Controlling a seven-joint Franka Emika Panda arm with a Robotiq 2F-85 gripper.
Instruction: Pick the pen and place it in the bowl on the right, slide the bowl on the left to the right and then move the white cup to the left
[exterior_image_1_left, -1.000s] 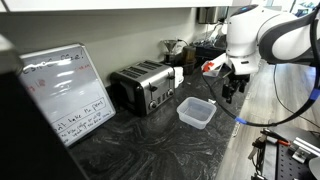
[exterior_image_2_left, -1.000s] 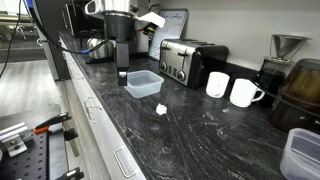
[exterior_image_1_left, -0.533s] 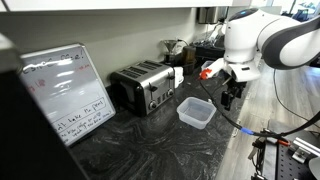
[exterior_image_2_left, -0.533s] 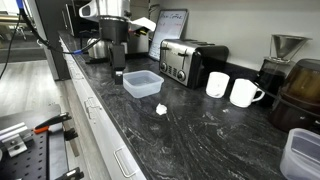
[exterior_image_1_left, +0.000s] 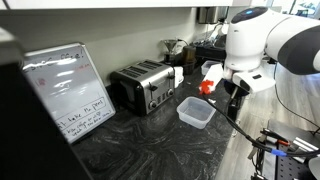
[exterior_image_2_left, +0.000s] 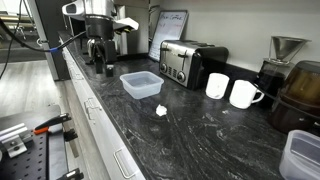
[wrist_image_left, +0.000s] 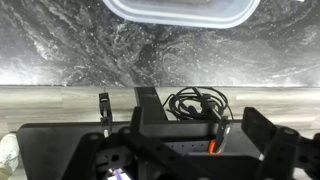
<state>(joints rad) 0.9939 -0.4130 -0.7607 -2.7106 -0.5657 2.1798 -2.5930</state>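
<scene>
A translucent squarish bowl sits on the dark marble counter in front of the chrome toaster; its rim shows at the top of the wrist view. Another translucent bowl sits at the counter's far end. The white cup stands beside the toaster, with a white mug next to it. My gripper hangs open and empty over the counter's front edge, beside the first bowl. No pen shows clearly; a small dark-and-orange thing lies below the jaws, too unclear to name.
A small whiteboard leans on the wall beside the toaster. A coffee maker and a dark pot stand past the cups. A small white scrap lies on the counter. A coiled black cable lies below the counter edge.
The arm has swung away from the near bowl toward the counter's front edge, and the jaws have stayed open. Nothing on the counter has moved.
</scene>
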